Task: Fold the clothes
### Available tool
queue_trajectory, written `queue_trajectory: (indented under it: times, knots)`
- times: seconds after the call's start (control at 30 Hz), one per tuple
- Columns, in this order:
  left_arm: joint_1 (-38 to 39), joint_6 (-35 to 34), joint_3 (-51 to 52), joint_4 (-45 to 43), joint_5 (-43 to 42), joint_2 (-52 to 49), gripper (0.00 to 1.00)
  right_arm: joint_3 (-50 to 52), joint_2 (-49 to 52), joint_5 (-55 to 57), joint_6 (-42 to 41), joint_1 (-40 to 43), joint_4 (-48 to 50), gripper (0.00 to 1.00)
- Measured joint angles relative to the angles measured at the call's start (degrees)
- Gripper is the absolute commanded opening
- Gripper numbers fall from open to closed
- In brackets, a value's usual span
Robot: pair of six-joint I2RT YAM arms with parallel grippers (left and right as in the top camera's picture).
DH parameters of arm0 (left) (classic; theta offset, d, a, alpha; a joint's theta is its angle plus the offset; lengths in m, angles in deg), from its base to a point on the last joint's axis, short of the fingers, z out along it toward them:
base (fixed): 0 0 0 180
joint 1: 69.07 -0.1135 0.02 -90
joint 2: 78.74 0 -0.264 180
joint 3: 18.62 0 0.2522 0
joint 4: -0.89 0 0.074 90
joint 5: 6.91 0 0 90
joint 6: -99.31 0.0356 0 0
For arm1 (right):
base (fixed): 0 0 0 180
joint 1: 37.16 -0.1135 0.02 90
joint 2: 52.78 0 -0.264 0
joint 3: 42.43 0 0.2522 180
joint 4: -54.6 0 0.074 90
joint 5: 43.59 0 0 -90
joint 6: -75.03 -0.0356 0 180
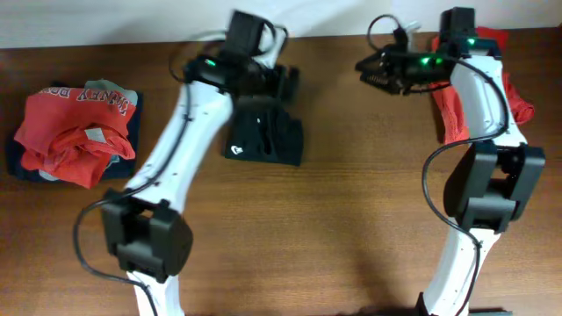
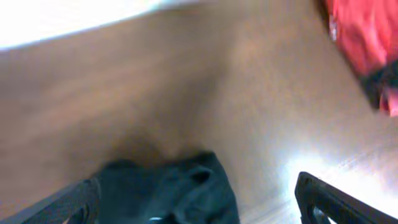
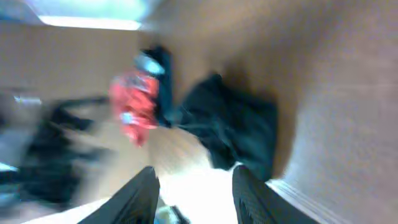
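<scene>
A folded black T-shirt point(image 1: 263, 136) with a small white tag lies on the wooden table, left of centre. My left gripper point(image 1: 277, 86) hovers over its far edge. In the left wrist view its fingers point(image 2: 199, 208) are spread wide and empty, with the black shirt point(image 2: 168, 190) low between them. My right gripper point(image 1: 373, 70) is up at the far right, pointing left, apart from the shirt. In the blurred right wrist view its fingers point(image 3: 196, 196) are open and empty, with the black shirt point(image 3: 239, 124) ahead.
A pile of red, grey and navy shirts point(image 1: 75, 127) sits at the table's left edge, also showing in the right wrist view point(image 3: 134, 102). Another red garment point(image 1: 505, 83) lies at the far right under my right arm, also in the left wrist view point(image 2: 364, 37).
</scene>
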Motion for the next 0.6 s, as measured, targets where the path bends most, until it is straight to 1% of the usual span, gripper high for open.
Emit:
queue_trajectory:
  times: [0.1, 0.2, 0.27, 0.43, 0.6]
  knots:
    - [-4.3, -0.6, -2.8, 1.5, -0.2, 2.9, 0.99, 0.0, 0.0, 7.7, 4.4, -4.6, -3.9, 0.44]
    - [-8.8, -1.1, -3.8, 4.1, -0.2, 6.2, 0.99, 0.0, 0.0, 16.1, 7.2, -10.8, -4.5, 0.44]
    - [-12.0, -1.6, -4.4, 6.8, -0.2, 7.8, 0.99, 0.0, 0.0, 21.1, 7.6, -14.6, -4.3, 0.44]
    - [-16.8, -2.0, -4.6, 12.4, 0.0, 8.3, 0.99, 0.0, 0.0, 32.7, 5.3, -23.1, -2.4, 0.43]
    - [-17.4, -2.1, -4.5, 12.9, 1.7, 8.2, 0.99, 0.0, 0.0, 40.8, 1.1, -28.3, 0.7, 0.43]
